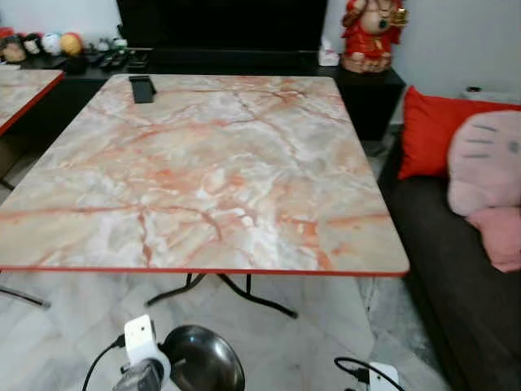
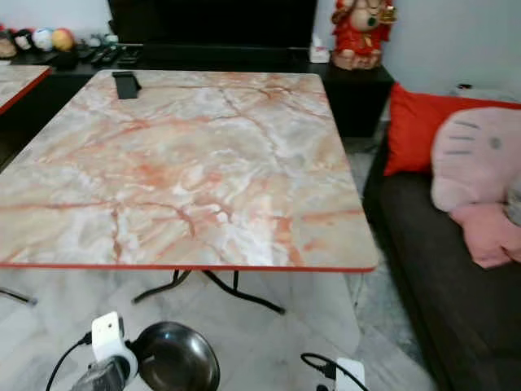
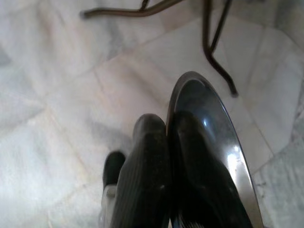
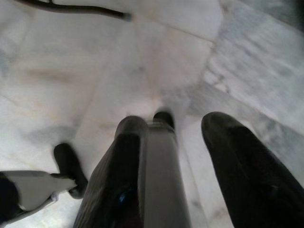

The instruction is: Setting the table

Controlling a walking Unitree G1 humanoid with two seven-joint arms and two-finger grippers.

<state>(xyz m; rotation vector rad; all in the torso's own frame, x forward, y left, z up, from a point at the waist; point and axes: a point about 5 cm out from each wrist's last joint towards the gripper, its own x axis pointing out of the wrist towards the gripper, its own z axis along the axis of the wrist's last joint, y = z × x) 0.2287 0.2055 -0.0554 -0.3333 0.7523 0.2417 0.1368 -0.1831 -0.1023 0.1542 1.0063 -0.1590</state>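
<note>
Gripping a steel bowl [image 3: 209,142] partly cropped, left claw [image 3: 166,137] hangs below table [image 1: 203,171].

A square table [image 1: 203,175] with a pink-orange marble-patterned top and red edge stands before me on thin dark metal legs [image 1: 236,293]. The floor [image 1: 65,342] is pale grey marble tile. To my right sits a dark sofa [image 1: 464,277] holding red [image 1: 427,130] and pink cushions [image 1: 487,167]. A black cabinet [image 1: 244,61] lines the white far wall [image 1: 456,41].
</note>
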